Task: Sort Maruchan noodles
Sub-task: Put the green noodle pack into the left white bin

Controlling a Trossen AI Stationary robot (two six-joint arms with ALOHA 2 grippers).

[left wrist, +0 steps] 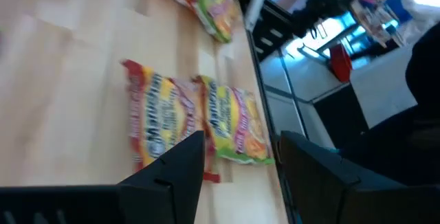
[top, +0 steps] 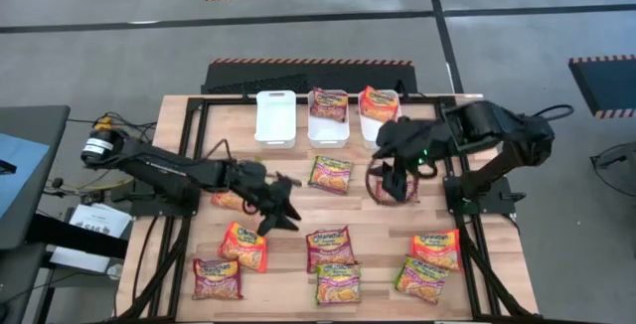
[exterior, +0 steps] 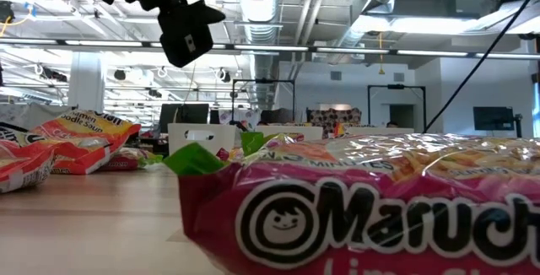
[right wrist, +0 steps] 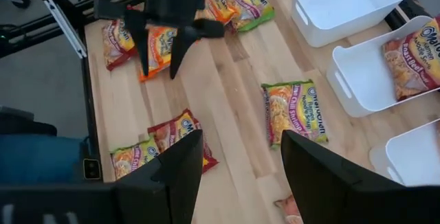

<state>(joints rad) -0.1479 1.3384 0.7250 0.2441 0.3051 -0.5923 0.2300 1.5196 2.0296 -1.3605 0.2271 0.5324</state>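
Pink-trimmed Maruchan packet (exterior: 371,212) filling low view. Left claw (top: 281,203) spread above table (top: 368,220), empty. Right claw (right wrist: 237,159) spread, empty, green-trimmed packet (right wrist: 293,111) just ahead.

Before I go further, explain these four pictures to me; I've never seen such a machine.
Two dark robot arms work at a wooden table. One camera looks straight down, one sits at table height, and one rides on each wrist. Noodle packets lie scattered on the table, and three white bins stand along its far edge; two of them hold a packet. The left gripper hangs open, as does the right gripper. Neither holds anything.
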